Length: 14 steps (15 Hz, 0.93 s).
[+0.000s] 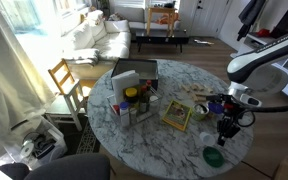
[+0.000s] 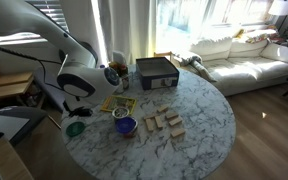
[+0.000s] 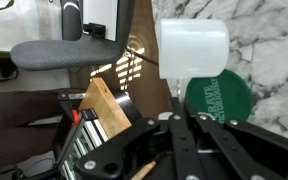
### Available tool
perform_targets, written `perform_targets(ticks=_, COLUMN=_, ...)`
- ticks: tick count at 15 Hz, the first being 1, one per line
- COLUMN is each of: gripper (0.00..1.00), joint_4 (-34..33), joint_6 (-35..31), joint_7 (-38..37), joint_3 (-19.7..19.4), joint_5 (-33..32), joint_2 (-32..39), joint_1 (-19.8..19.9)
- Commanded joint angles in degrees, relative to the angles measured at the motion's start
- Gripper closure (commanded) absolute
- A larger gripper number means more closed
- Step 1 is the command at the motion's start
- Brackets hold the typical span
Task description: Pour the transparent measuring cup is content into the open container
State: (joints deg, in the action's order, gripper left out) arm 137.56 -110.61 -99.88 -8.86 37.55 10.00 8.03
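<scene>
The transparent measuring cup fills the top middle of the wrist view, held out in front of my gripper, which is shut on its thin handle. The small round green dish lies on the marble table just beside and below the cup. In both exterior views the gripper hangs a little above the table near its edge, with the green dish close by. The cup's content cannot be made out.
A grey box stands at the table's far edge. A yellow book, a purple cup and several wooden blocks lie nearby. A wooden chair and an office chair stand off the table.
</scene>
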Motion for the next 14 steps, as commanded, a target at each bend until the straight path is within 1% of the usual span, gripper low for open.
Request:
perform_targets(ticks=1, gripper=0.94, joint_4=-0.2, joint_6=0.2, joint_7=0.0, joint_3=-0.3, joint_5=0.0, joint_2=0.0, joint_1=-0.2)
perform_targets(ticks=2, gripper=0.94, joint_4=-0.2, joint_6=0.2, joint_7=0.0, joint_3=-0.3, joint_5=-0.1, joint_2=0.0, joint_1=-0.2)
perform_targets(ticks=3, gripper=0.99, joint_4=-0.2, joint_6=0.2, joint_7=0.0, joint_3=-0.3, joint_5=-0.1, joint_2=0.0, joint_1=-0.2)
perform_targets(ticks=4, gripper=0.99, joint_4=-1.0, joint_6=0.9, joint_7=0.2, joint_3=-0.3, joint_5=0.9, joint_2=1.5, joint_1=0.1)
perform_targets(ticks=6, gripper=0.99, joint_4=-2.6, joint_6=4.9, joint_7=1.6, joint_3=-0.2, joint_5=2.4, joint_2=3.9, joint_1=0.8)
perform_targets(ticks=10, gripper=0.99, joint_4=-5.1, joint_6=9.7, joint_7=0.9, joint_3=-0.5, joint_5=5.3, joint_2=8.0, joint_1=1.3)
perform_targets(ticks=14, gripper=0.99, joint_4=-7.3, joint_6=10.7, joint_7=-1.3, joint_3=-1.0, joint_5=9.1, joint_2=12.2, joint_1=1.2)
